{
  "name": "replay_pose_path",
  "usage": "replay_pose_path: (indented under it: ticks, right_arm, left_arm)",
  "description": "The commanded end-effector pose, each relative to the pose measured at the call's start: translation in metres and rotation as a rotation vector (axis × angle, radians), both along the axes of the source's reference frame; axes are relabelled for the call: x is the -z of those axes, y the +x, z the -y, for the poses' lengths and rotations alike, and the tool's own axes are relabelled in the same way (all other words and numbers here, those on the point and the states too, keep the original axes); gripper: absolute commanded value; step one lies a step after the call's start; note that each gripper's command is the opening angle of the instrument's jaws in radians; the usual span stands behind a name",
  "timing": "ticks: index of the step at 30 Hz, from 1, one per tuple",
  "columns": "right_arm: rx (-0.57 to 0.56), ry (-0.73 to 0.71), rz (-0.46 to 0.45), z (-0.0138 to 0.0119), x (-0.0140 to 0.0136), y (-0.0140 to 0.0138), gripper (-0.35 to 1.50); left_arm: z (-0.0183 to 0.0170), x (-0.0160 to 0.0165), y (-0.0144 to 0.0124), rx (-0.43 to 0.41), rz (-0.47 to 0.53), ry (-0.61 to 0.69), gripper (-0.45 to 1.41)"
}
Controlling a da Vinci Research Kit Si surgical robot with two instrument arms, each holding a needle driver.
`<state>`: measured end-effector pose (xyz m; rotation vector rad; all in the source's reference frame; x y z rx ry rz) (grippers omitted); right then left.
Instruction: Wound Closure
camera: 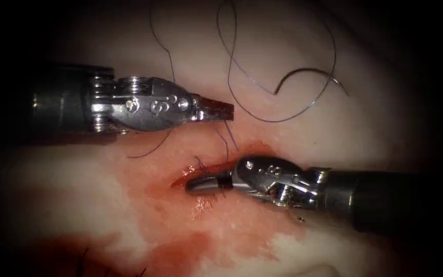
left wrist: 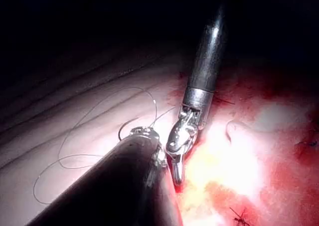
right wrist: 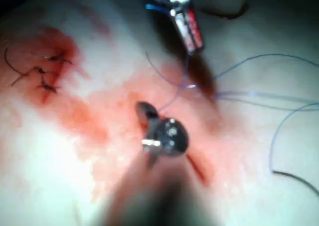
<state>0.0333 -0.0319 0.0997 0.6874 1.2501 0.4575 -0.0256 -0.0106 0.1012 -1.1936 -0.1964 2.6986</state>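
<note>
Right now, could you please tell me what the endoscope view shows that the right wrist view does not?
Endoscope view adds: the whole curved steel needle lying free on the pale pork tissue, right of the cut, and dark thread ends beside the right arm's end effector, whose jaws look shut. Right wrist view adds: knotted dark stitches with cut ends. Both: the left arm's end effector shut on the thread, and red fluid.
</note>
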Motion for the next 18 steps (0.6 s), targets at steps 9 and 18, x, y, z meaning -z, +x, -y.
replay_pose_path:
  ticks: [9,18]
  right_arm:
    - [0.026,0.009,-0.029,0.0004,0.0006,-0.0027,1.36]
    - [0.04,0.023,-0.043,-0.0005,0.0018,-0.0053,1.38]
  left_arm:
    - [-0.0031,0.0008,0.0044,0.039,-0.012,-0.004,-0.45]
    - [-0.0045,0.001,0.0109,0.064,-0.043,0.004,-0.45]
